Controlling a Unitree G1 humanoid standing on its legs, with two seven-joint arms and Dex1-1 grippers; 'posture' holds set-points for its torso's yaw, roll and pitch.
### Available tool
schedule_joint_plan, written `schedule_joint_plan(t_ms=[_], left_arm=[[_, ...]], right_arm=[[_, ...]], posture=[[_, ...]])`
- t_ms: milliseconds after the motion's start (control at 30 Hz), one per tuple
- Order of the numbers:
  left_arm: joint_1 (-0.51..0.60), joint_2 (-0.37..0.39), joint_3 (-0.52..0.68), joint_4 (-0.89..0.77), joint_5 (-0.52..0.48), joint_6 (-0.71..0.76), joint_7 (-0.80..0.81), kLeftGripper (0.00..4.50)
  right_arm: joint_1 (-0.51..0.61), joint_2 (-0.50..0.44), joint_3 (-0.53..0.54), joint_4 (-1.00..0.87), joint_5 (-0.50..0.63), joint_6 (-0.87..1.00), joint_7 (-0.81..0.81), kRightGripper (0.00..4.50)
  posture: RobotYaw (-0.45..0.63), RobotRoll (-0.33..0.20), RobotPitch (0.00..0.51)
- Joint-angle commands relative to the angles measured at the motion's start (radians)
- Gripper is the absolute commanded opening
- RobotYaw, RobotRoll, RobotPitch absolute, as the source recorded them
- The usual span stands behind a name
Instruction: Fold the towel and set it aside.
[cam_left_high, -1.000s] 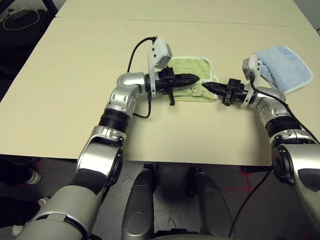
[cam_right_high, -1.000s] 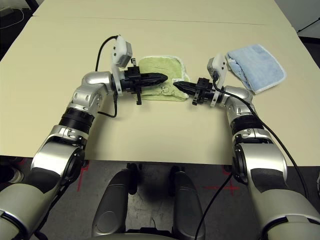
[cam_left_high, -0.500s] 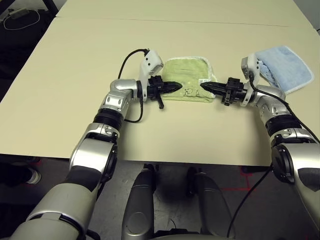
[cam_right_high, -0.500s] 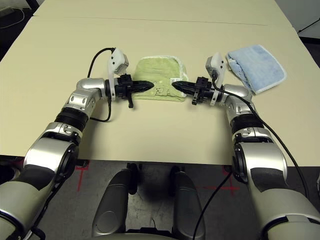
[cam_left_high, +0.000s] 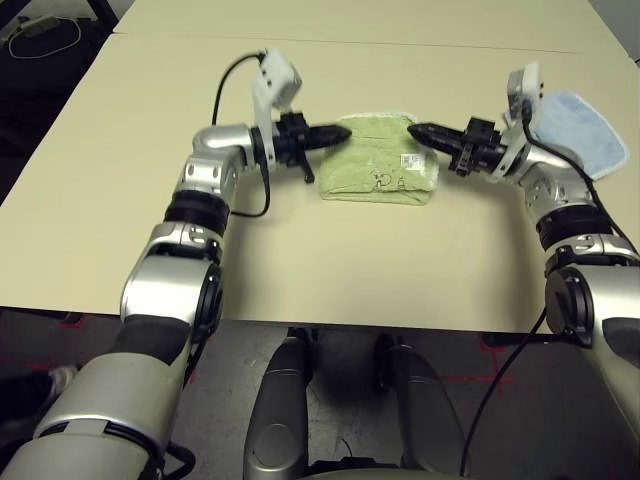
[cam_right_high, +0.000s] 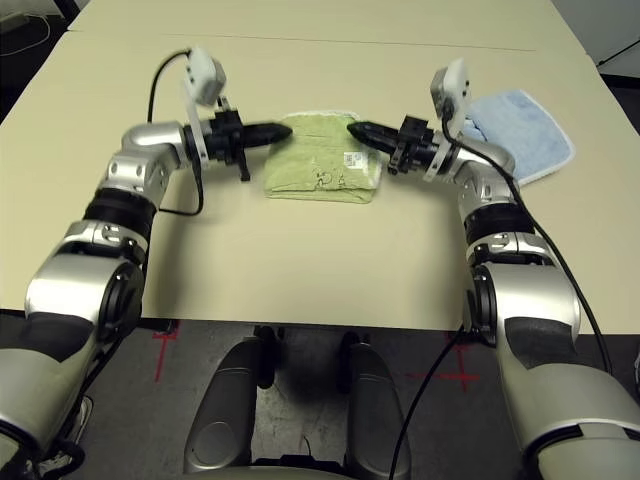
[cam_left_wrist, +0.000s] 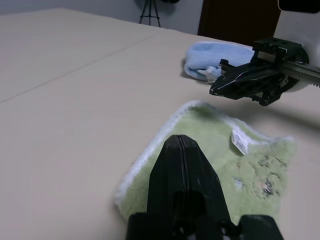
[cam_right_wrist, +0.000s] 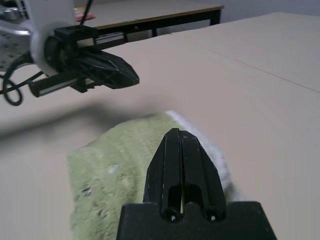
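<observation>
left eye view: folded light green terry towel (cam_left_high: 378, 172) on beige worktop (cam_left_high: 330, 260) — left hand (cam_left_high: 340, 132) at ten o'clock, right hand (cam_left_high: 416, 131) at two o'clock, both pressed together, empty.

Light green towel (cam_left_high: 378, 170) with white edging, light blue towel (cam_left_high: 583, 137), beige table (cam_left_high: 150, 130), black left gripper (cam_left_high: 340, 132)

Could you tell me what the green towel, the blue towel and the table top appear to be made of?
The green towel looks like terry cloth: nubbly looped pile with white stitched edging. The blue towel looks like a similar soft pile fabric. The table looks like smooth matt beige laminate, though this is uncertain.
</observation>
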Motion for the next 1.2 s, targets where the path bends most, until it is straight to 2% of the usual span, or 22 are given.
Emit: schedule_joint_plan(t_ms=[33,300,433,633,767,933,1200], left_arm=[[-0.009,-0.036,-0.008,0.083,0.029,-0.010,0.041,0.02],[-0.005,-0.101,-0.028,0.158,0.085,-0.033,0.124,0.02],[0.001,-0.118,-0.033,0.195,0.125,-0.046,0.245,0.02],[0.013,-0.125,-0.020,0.220,0.139,-0.030,0.310,0.02],[0.023,-0.109,-0.017,0.219,0.143,-0.020,0.297,0.02],[0.023,-0.091,-0.017,0.209,0.139,-0.012,0.251,0.02],[0.011,-0.047,0.021,0.130,0.066,0.007,0.013,0.02]], right_arm=[[-0.008,0.013,0.026,0.037,-0.048,0.016,-0.077,0.00],[0.007,0.046,0.057,0.067,-0.109,0.025,-0.183,0.00],[0.033,0.059,0.083,0.083,-0.145,0.040,-0.233,0.00],[0.078,0.079,0.100,0.103,-0.175,0.053,-0.301,0.00],[0.111,0.080,0.108,0.117,-0.189,0.054,-0.320,0.00],[0.102,0.084,0.085,0.109,-0.162,0.046,-0.315,0.00],[0.066,0.059,-0.047,0.043,-0.010,-0.030,-0.151,0.00]], posture=[[0.09,0.000,0.252],[0.09,0.000,0.259],[0.08,0.000,0.264],[0.07,0.000,0.268],[0.07,0.000,0.269],[0.07,0.000,0.265],[0.07,0.000,0.255]])
